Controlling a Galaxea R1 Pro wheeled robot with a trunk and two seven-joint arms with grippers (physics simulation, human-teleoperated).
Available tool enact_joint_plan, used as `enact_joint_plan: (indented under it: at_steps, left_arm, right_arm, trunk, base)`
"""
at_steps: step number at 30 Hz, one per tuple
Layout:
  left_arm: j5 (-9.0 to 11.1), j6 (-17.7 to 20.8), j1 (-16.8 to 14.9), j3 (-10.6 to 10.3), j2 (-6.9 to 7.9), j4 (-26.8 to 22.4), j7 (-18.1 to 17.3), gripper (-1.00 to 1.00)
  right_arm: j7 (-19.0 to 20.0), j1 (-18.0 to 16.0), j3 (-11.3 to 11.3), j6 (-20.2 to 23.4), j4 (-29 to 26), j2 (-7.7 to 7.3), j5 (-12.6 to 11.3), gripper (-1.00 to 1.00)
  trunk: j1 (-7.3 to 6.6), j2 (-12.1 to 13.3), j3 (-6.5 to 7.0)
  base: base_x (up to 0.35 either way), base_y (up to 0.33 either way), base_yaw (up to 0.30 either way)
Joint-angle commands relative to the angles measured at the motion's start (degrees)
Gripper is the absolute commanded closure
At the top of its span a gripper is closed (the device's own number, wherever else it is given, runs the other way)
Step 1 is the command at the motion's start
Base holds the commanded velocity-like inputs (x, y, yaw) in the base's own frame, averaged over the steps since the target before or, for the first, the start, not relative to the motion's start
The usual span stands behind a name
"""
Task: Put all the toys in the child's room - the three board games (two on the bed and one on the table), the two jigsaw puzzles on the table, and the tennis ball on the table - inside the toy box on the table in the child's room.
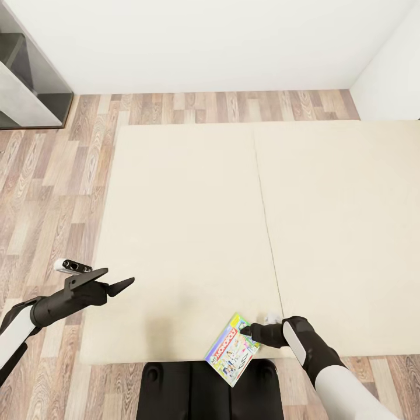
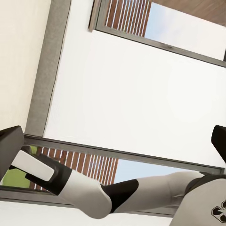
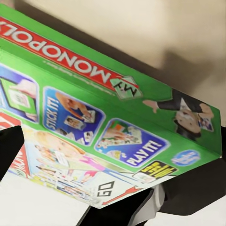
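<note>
Monopoly box (image 1: pixel 233 349) in right pincer (image 1: pixel 251 331), over bed (image 1: pixel 192 221)

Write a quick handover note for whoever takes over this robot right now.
Right gripper: shut on the green Monopoly board game box, held at the near edge of the cream mattress bed.
Left gripper: open, empty, over the bed's left edge.
Done: Monopoly box grasped.
Left: carry it to the toy box, then the rest; no other toys, table or toy box are in view here.

arms: white shells, black joints | left gripper (image 1: pixel 114 279) — black pointed fingers | base — black
</note>
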Motion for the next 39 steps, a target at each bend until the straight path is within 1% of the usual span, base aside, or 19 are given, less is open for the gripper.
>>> enact_joint_plan:
  at_steps: [1,12,15,17,21,25,30,32,39]
  left_arm:
    - [0.2,0.3,0.0,-0.1,0.06,0.0,-0.1,-1.00]
    - [0.2,0.3,0.0,-0.1,0.09,0.0,-0.1,-1.00]
    - [0.2,0.3,0.0,-0.1,0.11,0.0,-0.1,-1.00]
    - [0.2,0.3,0.0,-0.1,0.11,0.0,-0.1,-1.00]
    - [0.3,0.3,0.0,-0.1,0.06,0.0,-0.1,-1.00]
    - [0.3,0.3,0.0,-0.1,0.07,0.0,-0.1,-1.00]
    - [0.3,0.3,0.0,-0.1,0.05,0.0,-0.1,-1.00]
    - [0.3,0.3,0.0,-0.1,0.03,0.1,-0.1,-1.00]
    - [0.2,0.3,0.0,-0.1,0.02,0.0,-0.1,-1.00]
  right_arm:
    - [0.3,0.0,-0.2,0.3,-0.1,0.04,0.2,-1.00]
    - [0.8,0.0,-0.2,0.3,-0.3,0.45,0.2,-1.00]
    - [2.7,0.0,-0.2,0.2,-0.5,1.06,0.2,-1.00]
    - [4.4,0.0,-0.2,0.1,-0.6,1.73,0.2,-1.00]
    - [5.6,0.0,-0.2,0.0,-0.8,2.25,0.2,-1.00]
    - [5.8,0.0,-0.2,0.0,-0.9,2.52,0.2,-1.00]
    - [5.9,0.0,0.0,-0.3,-1.0,4.44,0.2,-1.00]
    - [5.9,0.0,0.0,-0.6,-1.3,5.00,0.2,-1.00]
    - [5.9,-0.1,0.1,-0.7,-3.4,5.49,0.2,-1.00]
  trunk:
    - [0.03,-0.1,-0.06]
    - [0.03,-0.1,-0.06]
    - [0.03,-0.1,-0.06]
    - [0.03,-0.1,-0.06]
    - [0.03,-0.1,-0.06]
    - [0.03,-0.1,-0.06]
    - [0.03,-0.1,-0.06]
    - [0.03,-0.1,-0.06]
    - [0.03,-0.1,-0.06]
  base:
    - [0.000,0.000,0.000]
    - [0.000,0.000,0.000]
    - [0.000,0.000,0.000]
    - [0.000,0.000,0.000]
    - [0.000,0.000,0.000]
    - [0.000,0.000,0.000]
    - [0.000,0.000,0.000]
    - [0.000,0.000,0.000]
    - [0.000,0.000,0.000]
